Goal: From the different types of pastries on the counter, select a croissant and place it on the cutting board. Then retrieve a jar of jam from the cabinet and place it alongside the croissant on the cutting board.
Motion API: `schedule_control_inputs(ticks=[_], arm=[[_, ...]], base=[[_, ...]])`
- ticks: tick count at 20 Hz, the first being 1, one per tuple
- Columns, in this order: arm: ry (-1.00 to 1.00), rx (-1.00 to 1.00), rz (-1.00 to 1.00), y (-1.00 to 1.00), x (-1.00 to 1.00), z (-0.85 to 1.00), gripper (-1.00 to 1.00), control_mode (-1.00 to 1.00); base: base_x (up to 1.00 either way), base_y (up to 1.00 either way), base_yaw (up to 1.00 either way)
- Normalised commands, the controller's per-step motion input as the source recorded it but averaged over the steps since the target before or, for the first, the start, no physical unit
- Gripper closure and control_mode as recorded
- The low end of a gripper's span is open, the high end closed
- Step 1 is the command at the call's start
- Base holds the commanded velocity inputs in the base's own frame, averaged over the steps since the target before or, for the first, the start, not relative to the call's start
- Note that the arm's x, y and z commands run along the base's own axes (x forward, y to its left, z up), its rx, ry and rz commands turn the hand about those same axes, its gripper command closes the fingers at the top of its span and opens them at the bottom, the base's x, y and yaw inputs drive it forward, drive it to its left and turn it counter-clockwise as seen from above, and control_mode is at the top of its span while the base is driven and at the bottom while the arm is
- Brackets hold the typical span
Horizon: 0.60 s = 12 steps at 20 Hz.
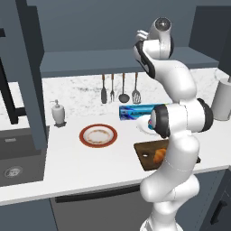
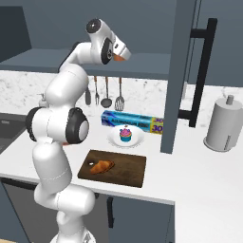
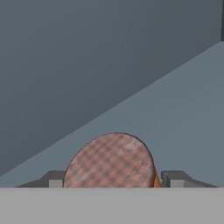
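Note:
The jar of jam shows its red-checked lid and an orange side in the hand view, with one grey finger close against each side of it. My gripper is shut on the jar, up at the front ledge of the dark cabinet shelf. In the right base view the gripper points right, and an orange patch of the jar shows under the hand. The croissant lies on the left part of the dark cutting board. A blue-wrapped cupcake stands on a white plate behind the board.
An open cabinet door hangs just right of the hand. On the counter are a blue foil box, a red-rimmed plate, a soap dispenser and a paper towel roll. Utensils hang on the backsplash. A sink lies left.

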Motion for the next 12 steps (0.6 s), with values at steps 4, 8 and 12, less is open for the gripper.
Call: schedule_control_inputs(ticks=[4,8,12], arm=[[0.0,0.0,0.0,-0.01,0.0,0.0,1.0,-1.0],[-0.04,-0.05,0.04,0.0,-0.17,0.16,1.0,-1.0],[-0.23,-0.2,0.06,0.0,-0.37,0.61,1.0,-1.0]], base=[[0.0,0.0,0.0],[0.0,0.0,0.0],[0.0,0.0,0.0]])
